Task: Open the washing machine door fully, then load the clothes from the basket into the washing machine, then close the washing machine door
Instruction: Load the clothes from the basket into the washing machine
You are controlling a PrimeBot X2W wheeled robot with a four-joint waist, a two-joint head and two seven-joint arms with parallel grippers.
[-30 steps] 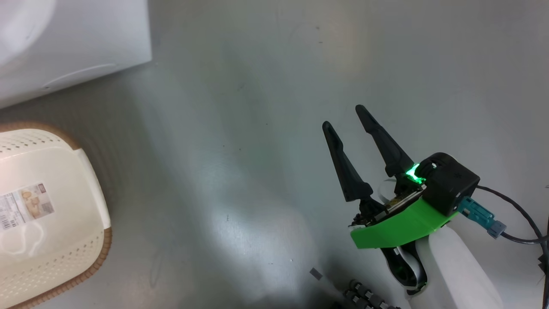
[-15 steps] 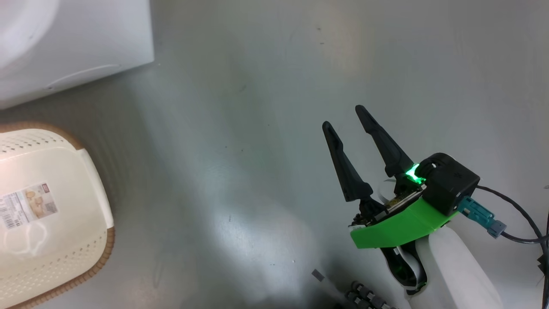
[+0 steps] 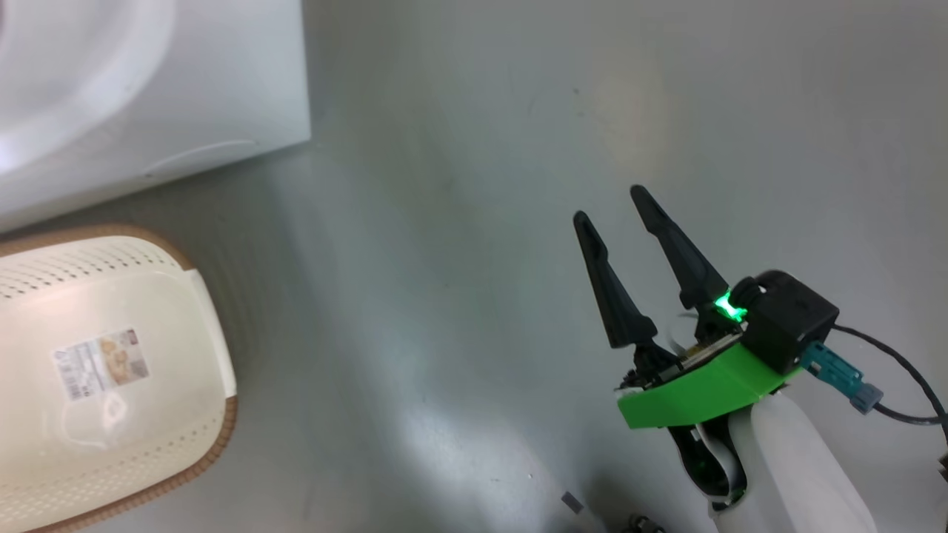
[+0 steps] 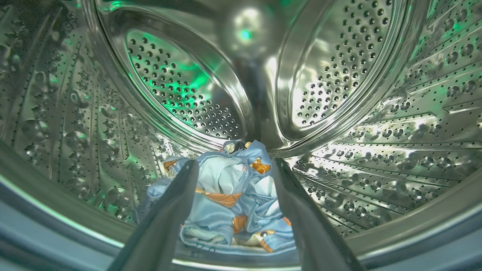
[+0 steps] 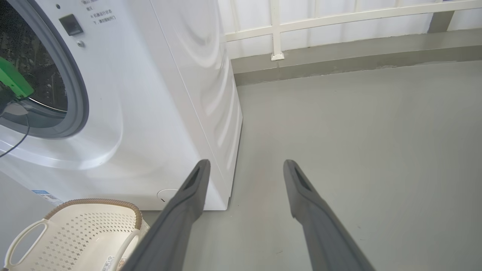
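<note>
Two dark fingers of the right gripper (image 3: 609, 203) stand wide apart over bare grey floor in the head view, holding nothing. The basket (image 3: 215, 437) sits well to their left, no fabric in it, its paper label (image 3: 100, 364) too small to read.

From the left wrist, the left gripper (image 4: 235, 162) reaches into the steel drum (image 4: 180, 86), jaws spread, gripping nothing. The clothes (image 4: 229, 203) lie loose just ahead and below, the heap running along the fingers.

From the right wrist, the washing machine (image 5: 150, 113) lies left of that gripper. The left arm is far nearer and probably backs straight out next. The machine's small print (image 5: 96, 9) and blue sticker (image 5: 45, 195) are unreadable.
</note>
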